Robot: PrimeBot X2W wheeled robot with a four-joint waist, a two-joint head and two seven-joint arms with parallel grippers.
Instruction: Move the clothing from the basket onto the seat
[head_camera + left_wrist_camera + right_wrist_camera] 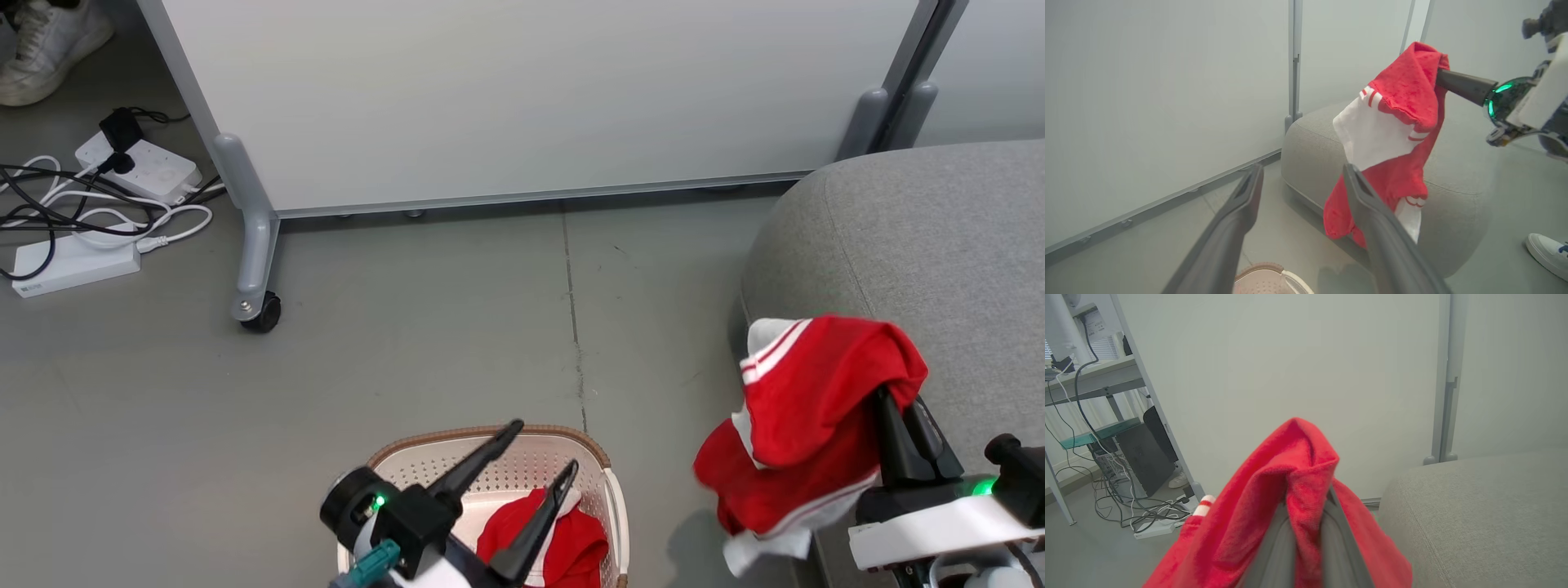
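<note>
Hanging lower right, one red garment (816, 408) is clamped in the right claw (891, 408) beside the seat (939, 229) edge; advise carrying further over the seat before release. Left claw (546, 445) apart above basket (416, 472).

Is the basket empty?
No, a red garment lies crumpled inside the basket.

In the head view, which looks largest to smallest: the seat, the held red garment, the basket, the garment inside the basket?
1. seat
2. held garment and basket: about alike; the basket is cropped
3. garment in the basket
</note>
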